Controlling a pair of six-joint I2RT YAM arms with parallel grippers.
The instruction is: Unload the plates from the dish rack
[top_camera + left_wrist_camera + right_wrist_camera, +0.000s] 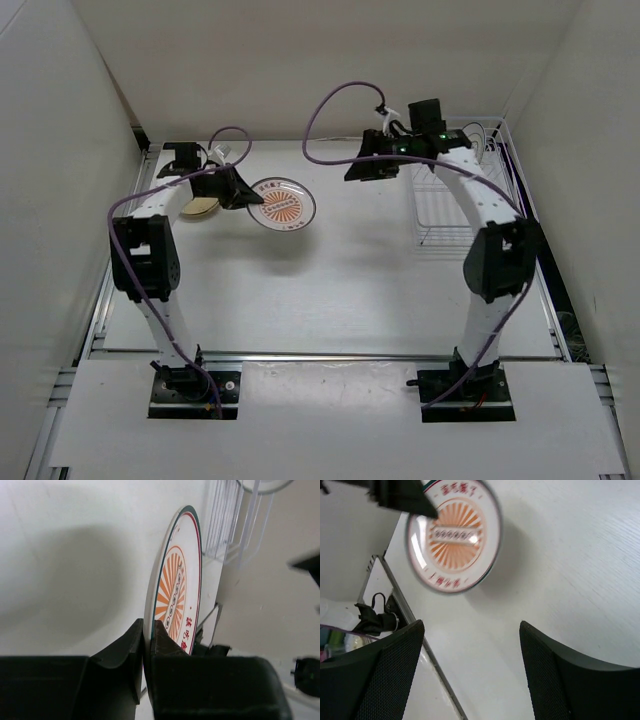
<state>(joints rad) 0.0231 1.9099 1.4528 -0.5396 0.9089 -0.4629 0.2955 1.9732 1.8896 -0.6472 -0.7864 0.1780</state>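
Farthest to the left of the dish rack (447,205), across the white table (330,300), a cream-tan plate (200,208) lies flat, half hidden under the left arm, and how many are stacked there cannot be told. Just to its rack side is the left gripper (252,196), pointing toward the rack. In the left wrist view its two dark fingers (162,640) are pressed together on the rim of the large white plate (177,595), one on each face. That plate (281,203) is held clear of the table with its orange-red sunburst face turned up, well to the left of the rack, and its shadow falls on the table below. Between the plate and the rack is the right gripper (356,170), raised above the table and aimed toward the plate. In the right wrist view its jaws stand wide apart around bare table, touching nothing, with the patterned plate (452,542) ahead of them and apart from them. The rack itself, a white wire basket, sits at the far right of the table under the right arm's forearm.
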